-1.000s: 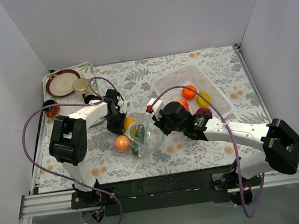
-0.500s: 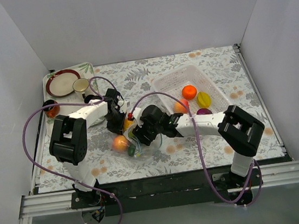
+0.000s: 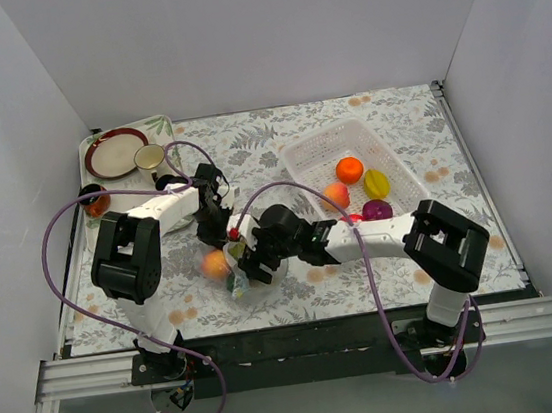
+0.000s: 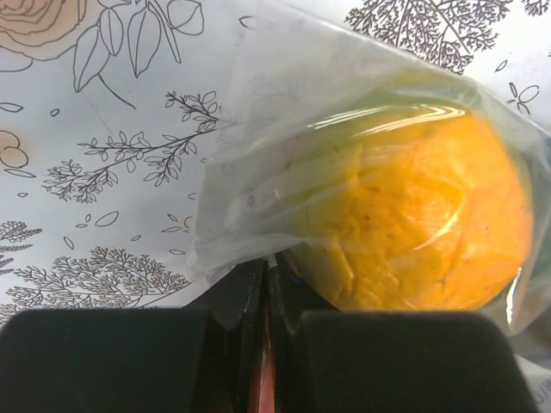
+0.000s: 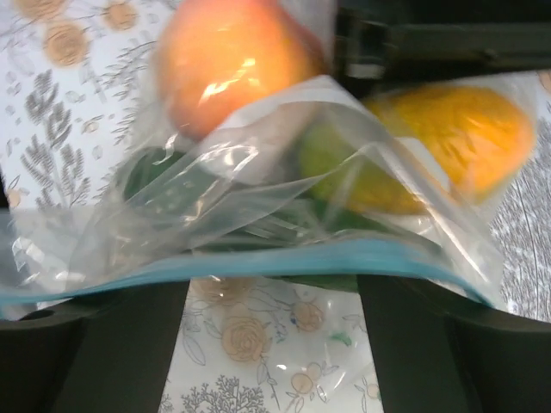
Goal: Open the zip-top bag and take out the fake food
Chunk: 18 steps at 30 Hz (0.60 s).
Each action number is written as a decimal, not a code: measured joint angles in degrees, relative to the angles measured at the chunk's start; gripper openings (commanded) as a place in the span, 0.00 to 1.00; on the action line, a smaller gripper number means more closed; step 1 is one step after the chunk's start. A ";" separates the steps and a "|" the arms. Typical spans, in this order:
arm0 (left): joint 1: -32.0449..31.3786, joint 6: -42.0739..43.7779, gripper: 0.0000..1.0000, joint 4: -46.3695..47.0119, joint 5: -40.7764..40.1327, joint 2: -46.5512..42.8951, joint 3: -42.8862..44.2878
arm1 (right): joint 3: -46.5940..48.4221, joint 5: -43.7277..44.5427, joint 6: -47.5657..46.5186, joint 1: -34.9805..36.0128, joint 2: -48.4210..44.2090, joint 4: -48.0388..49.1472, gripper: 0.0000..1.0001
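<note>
The zip-top bag (image 3: 235, 268) lies on the floral table between the two arms, and its blue zip strip (image 5: 258, 265) faces my right gripper. Inside it are fake food pieces: a peach-orange fruit (image 5: 225, 60), a yellow-orange fruit (image 4: 413, 215) and a green piece (image 5: 164, 185). My left gripper (image 4: 266, 274) is shut on the bag's clear plastic next to the yellow-orange fruit. My right gripper (image 5: 271, 344) is open at the mouth. The zip strip lies across its wide-apart fingers (image 5: 95, 361).
A white mesh basket (image 3: 301, 151) at the right holds an orange (image 3: 349, 169), a peach (image 3: 335, 195), a yellow piece (image 3: 376, 183) and a purple piece (image 3: 376, 210). A tray (image 3: 161, 123) at the back left carries a plate (image 3: 116, 152) and a cup (image 3: 149, 159). A small jar (image 3: 94, 201) stands nearby.
My right arm swung left from beside the basket to the bag's mouth, and its jaws went from shut to open. The bag shifted slightly towards the front left. The left gripper stayed put.
</note>
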 measured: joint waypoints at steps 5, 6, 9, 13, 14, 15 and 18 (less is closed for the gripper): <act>-0.02 0.02 0.00 -0.24 0.04 0.04 0.00 | -1.01 -4.37 -7.98 2.32 -0.24 1.31 0.98; -0.02 0.02 0.00 -0.22 0.02 0.04 0.00 | -0.79 -5.31 -9.25 2.38 -0.04 1.16 0.98; -0.02 0.02 0.00 -0.24 0.02 0.04 0.00 | 0.98 -7.39 -12.41 2.34 2.08 0.39 0.99; 0.00 0.13 0.00 -0.48 -0.11 0.04 0.17 | 4.87 -9.73 -15.26 2.21 6.73 -1.40 0.95; 0.02 0.15 0.00 -0.59 -0.28 0.04 0.28 | 5.49 -10.01 -15.65 2.21 7.37 -1.75 0.92; 0.02 0.17 0.00 -0.61 -0.44 0.04 0.39 | 5.99 -10.36 -16.09 2.21 7.96 -2.25 0.88; 0.00 0.17 0.00 -0.63 -0.46 0.04 0.42 | 6.78 -11.04 -17.27 2.21 9.09 -2.99 0.64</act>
